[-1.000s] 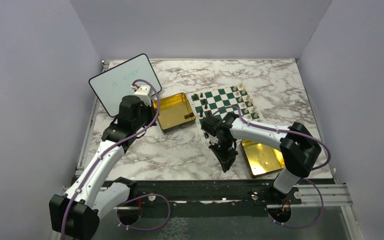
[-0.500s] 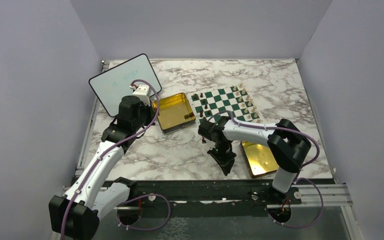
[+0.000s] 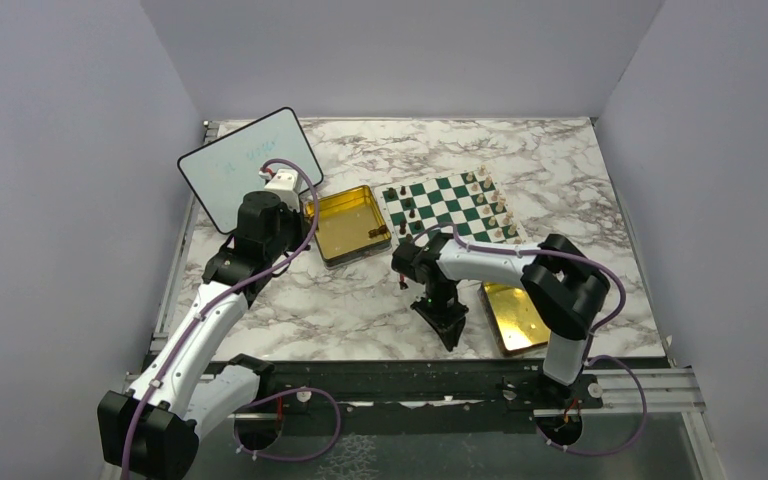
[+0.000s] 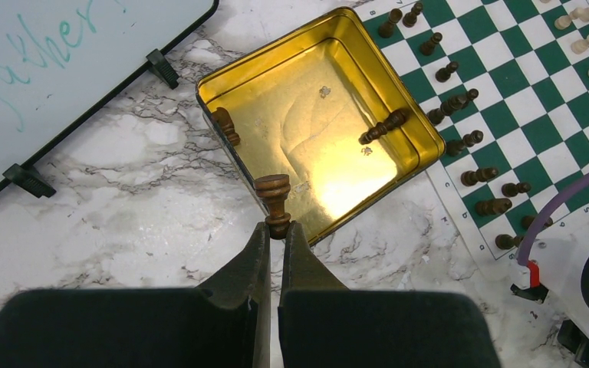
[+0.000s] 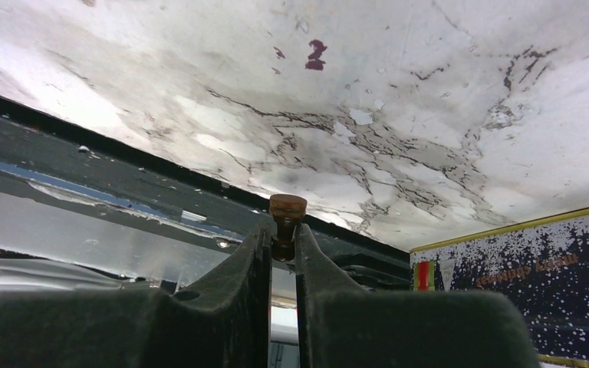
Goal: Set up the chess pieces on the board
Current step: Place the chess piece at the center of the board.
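Observation:
The green and white board [image 3: 450, 205] lies at the back right, with dark brown pieces [image 4: 479, 176] along its left side and cream-white pieces [image 3: 490, 205] along its right. It also shows in the left wrist view [image 4: 506, 77]. My left gripper [image 4: 276, 227] is shut on a dark brown piece [image 4: 274, 198], held over the near rim of a gold tin [image 4: 268, 47]. Two more dark pieces [image 4: 383, 126] lie in that tin. My right gripper [image 5: 282, 239] is shut on a dark brown piece [image 5: 287, 208] and points at the table's near edge [image 3: 448, 335].
A white whiteboard [image 3: 245, 165] with a black rim stands at the back left. A second gold tin [image 3: 520, 315] lies at the front right, next to my right arm; its snowy printed side shows in the right wrist view [image 5: 521, 291]. The black table rail [image 5: 123, 153] is close ahead.
My right arm has swung a little to the left, still gripping its dark piece near the table's front. The left arm has not moved.

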`<state>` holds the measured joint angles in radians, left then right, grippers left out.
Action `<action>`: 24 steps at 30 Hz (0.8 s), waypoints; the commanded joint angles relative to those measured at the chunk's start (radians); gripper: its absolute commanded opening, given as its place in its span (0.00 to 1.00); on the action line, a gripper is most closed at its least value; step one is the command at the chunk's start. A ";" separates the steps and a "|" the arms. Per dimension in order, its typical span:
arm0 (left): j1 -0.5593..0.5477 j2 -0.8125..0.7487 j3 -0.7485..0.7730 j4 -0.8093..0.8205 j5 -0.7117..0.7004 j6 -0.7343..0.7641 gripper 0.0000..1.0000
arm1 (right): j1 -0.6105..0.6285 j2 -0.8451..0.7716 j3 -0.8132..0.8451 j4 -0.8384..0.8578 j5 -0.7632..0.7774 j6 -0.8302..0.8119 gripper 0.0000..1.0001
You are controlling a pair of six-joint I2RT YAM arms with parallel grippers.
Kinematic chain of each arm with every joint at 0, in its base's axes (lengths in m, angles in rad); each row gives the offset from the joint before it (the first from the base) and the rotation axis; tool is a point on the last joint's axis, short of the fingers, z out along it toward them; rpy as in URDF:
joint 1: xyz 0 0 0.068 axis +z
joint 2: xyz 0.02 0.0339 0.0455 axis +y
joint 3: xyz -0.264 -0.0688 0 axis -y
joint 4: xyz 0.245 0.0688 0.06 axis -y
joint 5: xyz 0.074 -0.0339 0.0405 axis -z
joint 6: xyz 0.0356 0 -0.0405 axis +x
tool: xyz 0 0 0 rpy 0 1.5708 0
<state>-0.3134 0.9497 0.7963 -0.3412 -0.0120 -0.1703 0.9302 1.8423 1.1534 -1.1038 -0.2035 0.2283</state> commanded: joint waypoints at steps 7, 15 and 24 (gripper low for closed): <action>0.004 -0.022 0.009 -0.007 -0.017 0.014 0.00 | 0.010 0.028 0.035 0.005 0.000 -0.013 0.23; 0.004 -0.026 0.007 -0.007 -0.017 0.014 0.00 | 0.010 0.028 0.038 0.004 0.019 -0.009 0.27; 0.004 -0.025 0.009 -0.006 -0.016 0.014 0.00 | 0.010 0.001 0.034 0.024 0.039 0.016 0.26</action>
<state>-0.3134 0.9440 0.7963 -0.3412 -0.0124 -0.1696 0.9306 1.8572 1.1736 -1.0954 -0.1905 0.2279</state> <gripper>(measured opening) 0.024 0.268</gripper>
